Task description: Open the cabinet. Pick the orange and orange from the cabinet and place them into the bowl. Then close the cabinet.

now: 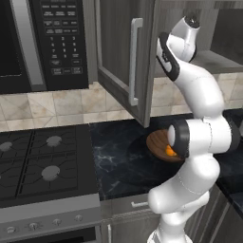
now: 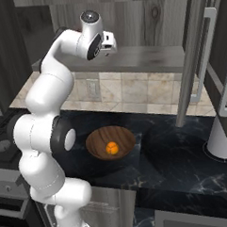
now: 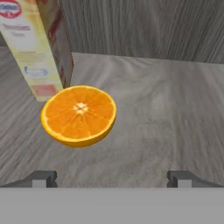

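Hand view: fingers (image 3: 111,178) spread wide, orange (image 3: 79,115) ahead.

— What finishes show here?
— Matt grey wood-grain cabinet (image 1: 116,52) with brushed metal handle (image 1: 135,61); glossy black marble-look counter (image 2: 184,159).
— And the bowl (image 2: 110,142)?
— Striped reddish wood, holding a creased orange (image 2: 111,147).

In the left base view the bowl (image 1: 156,140) is half covered by the arm, and the orange (image 1: 169,151) in it is partly masked. The carton (image 3: 37,46) on the cabinet shelf (image 3: 175,109) is cut off at the hand view's top and left edges; its print is too blurred to be read.
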You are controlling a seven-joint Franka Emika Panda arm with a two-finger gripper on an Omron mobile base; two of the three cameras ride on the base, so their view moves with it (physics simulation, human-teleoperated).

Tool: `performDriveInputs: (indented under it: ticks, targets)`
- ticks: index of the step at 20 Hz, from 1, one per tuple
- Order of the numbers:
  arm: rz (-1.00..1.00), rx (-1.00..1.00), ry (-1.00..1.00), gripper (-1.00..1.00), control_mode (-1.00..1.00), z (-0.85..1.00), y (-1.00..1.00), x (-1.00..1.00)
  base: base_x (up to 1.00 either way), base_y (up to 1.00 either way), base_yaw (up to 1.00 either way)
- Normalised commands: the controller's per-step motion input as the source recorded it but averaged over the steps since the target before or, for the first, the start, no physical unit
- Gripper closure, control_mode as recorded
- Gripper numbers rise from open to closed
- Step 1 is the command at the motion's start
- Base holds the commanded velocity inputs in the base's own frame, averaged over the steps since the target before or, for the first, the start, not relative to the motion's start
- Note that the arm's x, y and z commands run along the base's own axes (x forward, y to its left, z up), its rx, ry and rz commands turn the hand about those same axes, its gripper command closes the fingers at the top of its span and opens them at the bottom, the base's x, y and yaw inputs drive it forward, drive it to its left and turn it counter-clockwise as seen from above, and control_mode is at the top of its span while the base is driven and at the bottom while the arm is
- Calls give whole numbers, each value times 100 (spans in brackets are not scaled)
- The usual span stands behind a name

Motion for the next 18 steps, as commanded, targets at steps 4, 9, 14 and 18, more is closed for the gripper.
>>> performDriveInputs:
  ticks: [4,9,14,18]
  targets:
    - [0,0,0,-100,-100,0,15,31,0,0,0]
    - [0,0,0,-100,-100,0,13,30,0,0,0]
    - [0,0,0,-100,-100,0,3,28,0,0,0]
    - [0,0,0,-100,-100,0,0,25,0,0,0]
